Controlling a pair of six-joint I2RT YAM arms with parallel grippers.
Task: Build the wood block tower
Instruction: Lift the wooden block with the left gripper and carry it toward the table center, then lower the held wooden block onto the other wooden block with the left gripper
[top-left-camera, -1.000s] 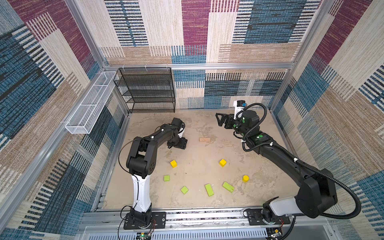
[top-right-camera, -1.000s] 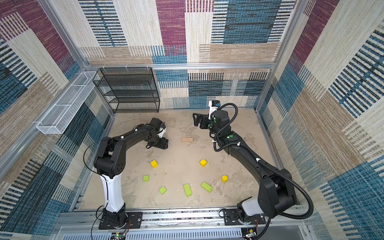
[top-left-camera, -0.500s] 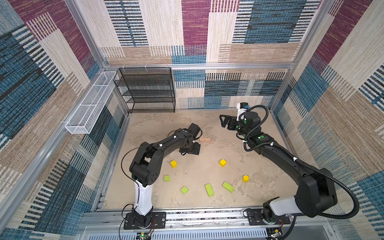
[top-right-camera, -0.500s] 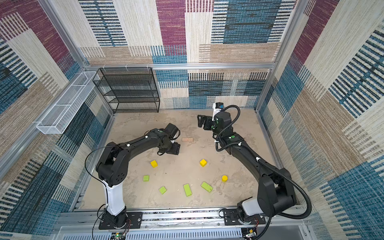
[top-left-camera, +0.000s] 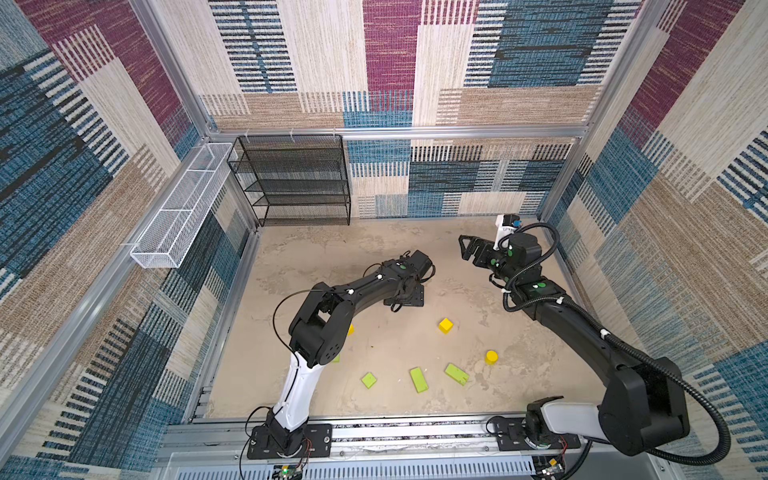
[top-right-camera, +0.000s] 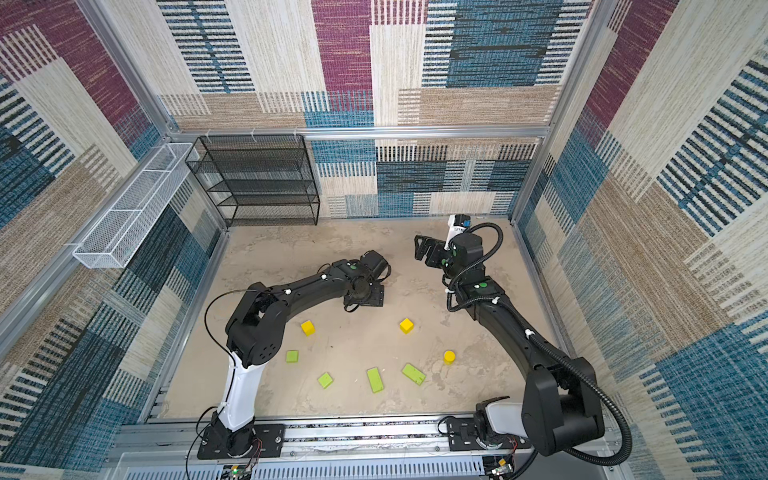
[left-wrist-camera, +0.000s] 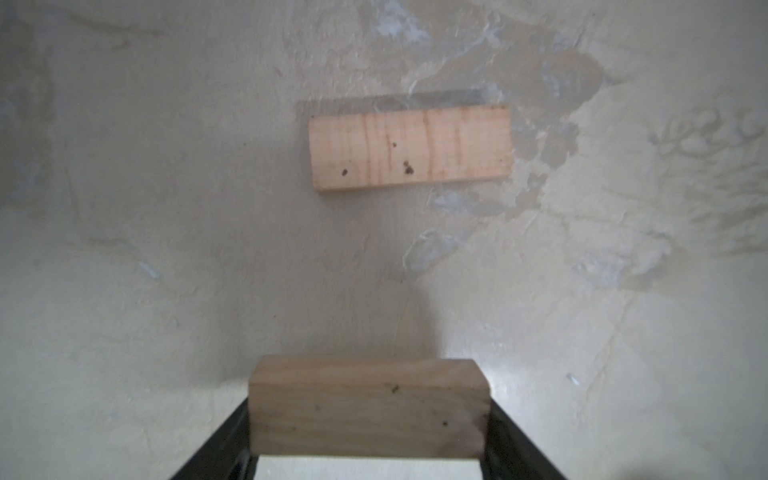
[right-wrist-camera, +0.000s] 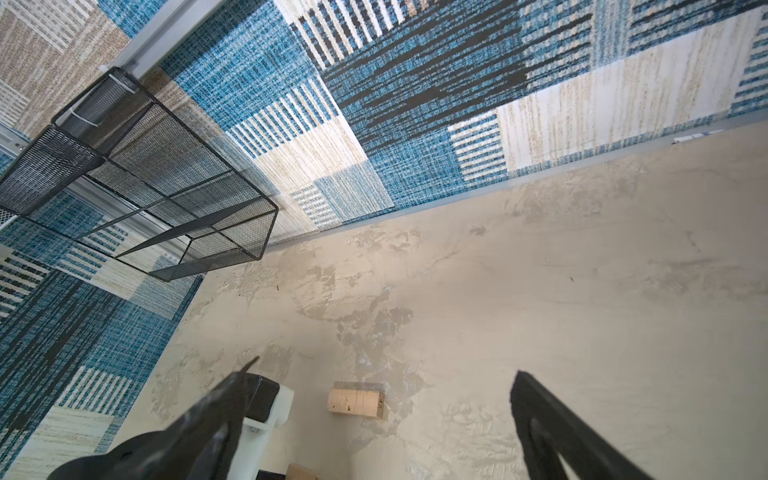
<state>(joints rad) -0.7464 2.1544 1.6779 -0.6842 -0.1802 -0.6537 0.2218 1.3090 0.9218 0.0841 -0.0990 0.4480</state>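
Note:
My left gripper (left-wrist-camera: 368, 411) is shut on a plain tan bar (left-wrist-camera: 368, 405), gripped across its ends just above the floor. A second tan bar (left-wrist-camera: 409, 147) lies flat on the floor a short way ahead of it, also seen in the right wrist view (right-wrist-camera: 355, 400). In both top views the left gripper (top-left-camera: 405, 297) and its arm hide both bars. My right gripper (top-left-camera: 467, 249) hangs open and empty at the back right. Two yellow cubes (top-right-camera: 308, 327) (top-right-camera: 406, 325), a yellow cylinder (top-right-camera: 449, 356) and several lime-green flat pieces (top-right-camera: 375, 379) lie scattered near the front.
A black mesh shelf rack (top-left-camera: 291, 183) stands against the back wall at the left. A white wire basket (top-left-camera: 178, 208) hangs on the left wall. Aluminium rails (top-left-camera: 374, 430) with both arm bases run along the front edge.
My left arm has swung rightward to the middle of the floor with the tan bar, covering the lying bar in the top views. The right gripper has drawn back a little to the right.

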